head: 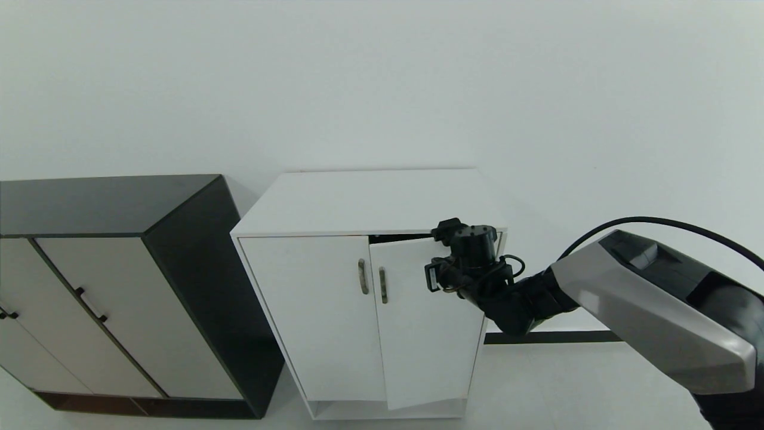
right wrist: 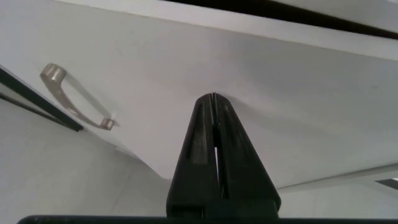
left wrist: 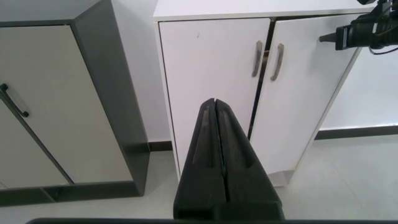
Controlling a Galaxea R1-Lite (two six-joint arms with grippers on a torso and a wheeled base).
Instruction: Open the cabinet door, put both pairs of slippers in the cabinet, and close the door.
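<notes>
- Against right door (head: 427, 340) of white cabinet (head: 358, 203): right hand (right wrist: 213, 98), fingers together, tip at the panel.
- Door ajar, dark gap along its top edge.
- Left hand (left wrist: 214, 104) pressed together, well back over floor (left wrist: 348, 168).
- Dark cabinet (head: 197, 269) just beside.

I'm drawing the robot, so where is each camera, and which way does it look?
Head view: on the head, looking forward and down at the white cabinet and dark cabinet; right arm shows.
Left wrist view: on the left wrist, facing the white cabinet's front; left gripper shows, jaws shut.
Right wrist view: on the right wrist, close to the ajar right door; right gripper shows, jaws shut.
Both wrist views share the right door's handle.
</notes>
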